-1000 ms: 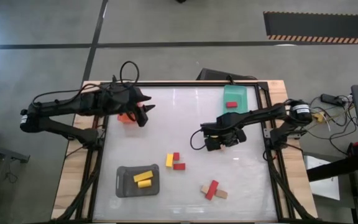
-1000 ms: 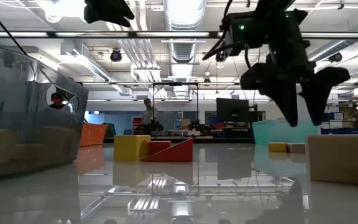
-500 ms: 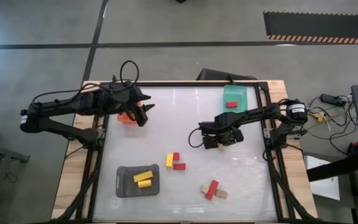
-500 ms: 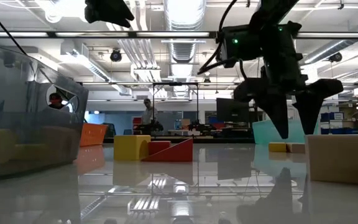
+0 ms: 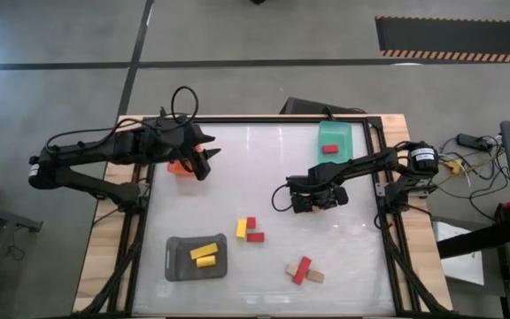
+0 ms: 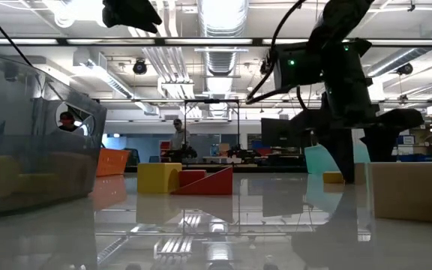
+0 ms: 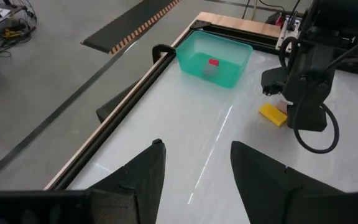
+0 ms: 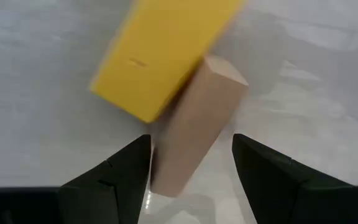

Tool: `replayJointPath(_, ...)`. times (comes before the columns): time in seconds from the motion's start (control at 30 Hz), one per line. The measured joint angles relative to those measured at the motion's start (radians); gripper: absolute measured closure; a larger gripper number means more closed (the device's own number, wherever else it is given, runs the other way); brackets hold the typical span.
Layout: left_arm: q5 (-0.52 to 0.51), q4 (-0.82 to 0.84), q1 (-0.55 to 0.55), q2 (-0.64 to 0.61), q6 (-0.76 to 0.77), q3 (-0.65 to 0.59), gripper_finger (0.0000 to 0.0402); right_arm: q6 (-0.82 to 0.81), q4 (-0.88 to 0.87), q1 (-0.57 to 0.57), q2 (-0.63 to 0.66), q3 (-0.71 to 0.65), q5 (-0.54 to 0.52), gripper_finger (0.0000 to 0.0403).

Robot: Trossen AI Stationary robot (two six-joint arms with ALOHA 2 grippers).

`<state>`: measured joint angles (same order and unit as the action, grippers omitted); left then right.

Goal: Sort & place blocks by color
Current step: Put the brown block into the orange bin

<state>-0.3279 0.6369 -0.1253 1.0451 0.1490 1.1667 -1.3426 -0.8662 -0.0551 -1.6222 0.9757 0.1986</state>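
My right gripper [image 8: 188,177] is open and low over the table's right half [image 5: 313,202]. Its fingers stand on either side of the near end of a pale tan block [image 8: 194,127]; I cannot see that they touch it. A yellow block [image 8: 160,53] lies flat against the tan one's far end. The low view shows the fingers [image 6: 347,154] reaching down to these two blocks [image 6: 336,178]. My left gripper [image 5: 204,160] is open and hovers by the orange tray [image 5: 181,167]. Yellow and red blocks [image 5: 249,229] lie mid-table; red and tan ones [image 5: 303,269] lie nearer.
The green tray [image 5: 336,136] at the far right holds one red block [image 5: 329,148]. The grey tray [image 5: 196,258] near the left holds two yellow blocks [image 5: 204,254]. A black frame [image 5: 374,177] borders the white table. A wide bare stretch lies between the two arms.
My right gripper has come down toward the table over the yellow and tan blocks, staying open. The blocks have kept their places.
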Motion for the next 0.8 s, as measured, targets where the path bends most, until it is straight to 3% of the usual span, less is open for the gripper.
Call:
replayJointPath(0.17, 0.000, -0.001, 0.000, 0.000, 0.000, 0.000, 0.0235, 0.010, 0.016, 0.000, 0.000, -0.006, -0.017, 0.0219)
replayJointPath(0.5, -0.003, -0.014, 0.000, 0.000, 0.002, 0.000, 0.0235, 0.031, 0.027, 0.000, 0.025, -0.006, 0.005, 0.0354)
replayJointPath(0.67, 0.005, -0.063, 0.000, 0.000, 0.032, 0.000, 0.0235, 0.032, 0.020, -0.003, 0.089, -0.006, 0.012, 0.0358)
replayJointPath(0.8, 0.086, -0.104, 0.000, 0.000, 0.055, 0.000, 0.0235, 0.041, 0.008, -0.004, 0.184, -0.006, -0.002, 0.0358)
